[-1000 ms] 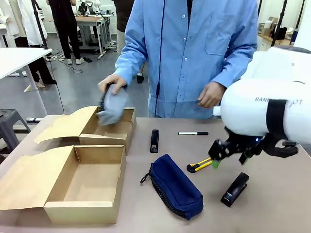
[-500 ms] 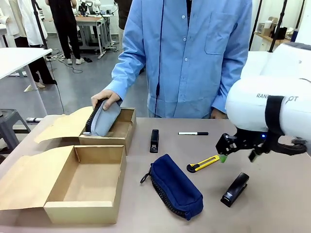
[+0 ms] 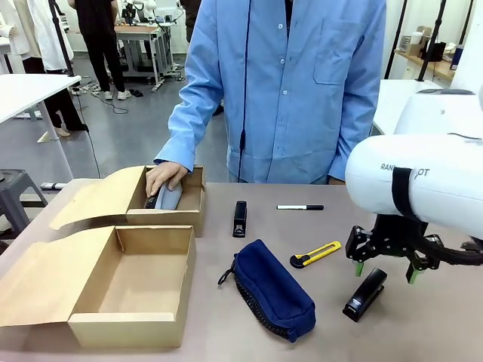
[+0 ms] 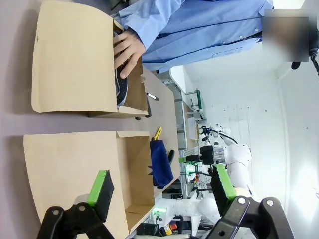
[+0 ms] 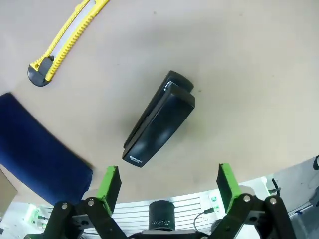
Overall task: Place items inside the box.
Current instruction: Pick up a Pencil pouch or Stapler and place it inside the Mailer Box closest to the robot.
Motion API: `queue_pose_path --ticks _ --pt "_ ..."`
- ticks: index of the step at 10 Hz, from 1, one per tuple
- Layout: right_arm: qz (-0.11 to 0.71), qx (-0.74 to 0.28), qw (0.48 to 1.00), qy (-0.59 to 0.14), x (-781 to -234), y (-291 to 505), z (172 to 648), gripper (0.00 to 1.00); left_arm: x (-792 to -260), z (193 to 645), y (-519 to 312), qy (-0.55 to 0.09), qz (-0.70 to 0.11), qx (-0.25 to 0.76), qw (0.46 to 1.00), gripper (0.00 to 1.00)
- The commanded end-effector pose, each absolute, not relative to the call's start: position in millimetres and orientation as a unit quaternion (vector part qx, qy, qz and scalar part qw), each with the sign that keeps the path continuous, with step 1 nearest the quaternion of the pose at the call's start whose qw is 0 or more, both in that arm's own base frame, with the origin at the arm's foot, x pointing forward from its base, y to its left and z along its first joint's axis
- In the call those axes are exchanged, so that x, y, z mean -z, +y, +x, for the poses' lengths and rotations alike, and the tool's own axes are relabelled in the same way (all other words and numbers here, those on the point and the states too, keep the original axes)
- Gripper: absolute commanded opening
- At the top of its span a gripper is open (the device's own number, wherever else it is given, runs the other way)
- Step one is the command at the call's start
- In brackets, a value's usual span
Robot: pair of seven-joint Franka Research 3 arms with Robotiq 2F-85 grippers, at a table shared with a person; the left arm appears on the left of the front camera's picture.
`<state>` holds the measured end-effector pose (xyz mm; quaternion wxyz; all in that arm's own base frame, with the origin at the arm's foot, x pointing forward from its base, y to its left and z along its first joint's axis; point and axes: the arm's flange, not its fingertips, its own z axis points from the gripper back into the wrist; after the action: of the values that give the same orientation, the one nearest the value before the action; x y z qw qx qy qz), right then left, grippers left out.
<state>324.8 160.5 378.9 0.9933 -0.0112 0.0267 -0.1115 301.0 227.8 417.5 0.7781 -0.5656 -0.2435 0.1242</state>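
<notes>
Table [image 3: 287, 226], right side: right end effector [image 3: 386, 273] poised over the stapler [image 3: 365, 294].
Its fingers are spread wide and empty. It hangs just above and slightly beyond the stapler, whose long axis slants across the line between the fingers; the right arm is far nearer. A second ago it hovered by the knife [image 3: 315, 255]; the person's hand [image 3: 164, 178] has since sunk into the far box [image 3: 177, 219].

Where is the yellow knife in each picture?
Front view: the knife lies right of centre, just beyond the blue pouch.
Left wrist view: the knife is a small yellow sliver near the middle, above the pouch.
Right wrist view: the knife is top left, above the pouch.
Shared landmark: the pouch.
</notes>
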Motion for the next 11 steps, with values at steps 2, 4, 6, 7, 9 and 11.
queue_pose_path --ticks 2,4,6,7,9,11 --pt "0.005 0.070 0.997 0.034 -372 167 335 1.00 -419 301 228 -0.254 -0.571 -0.116 0.772 1.00" --pt "0.010 0.042 0.997 0.059 -349 172 337 1.00 -419 301 228 -0.254 -0.571 -0.116 0.772 1.00" --pt "0.011 0.060 0.997 0.044 -341 174 335 1.00 -419 301 228 -0.254 -0.571 -0.116 0.772 1.00" --pt "0.015 0.089 0.995 0.040 -344 173 335 1.00 -419 301 228 -0.254 -0.571 -0.116 0.772 1.00" --pt "-0.016 0.305 0.949 0.076 -341 173 336 1.00 -419 301 228 -0.254 -0.571 -0.116 0.772 1.00" --pt "0.000 0.367 0.926 0.083 -328 168 343 1.00 -419 301 228 -0.254 -0.571 -0.116 0.772 1.00"
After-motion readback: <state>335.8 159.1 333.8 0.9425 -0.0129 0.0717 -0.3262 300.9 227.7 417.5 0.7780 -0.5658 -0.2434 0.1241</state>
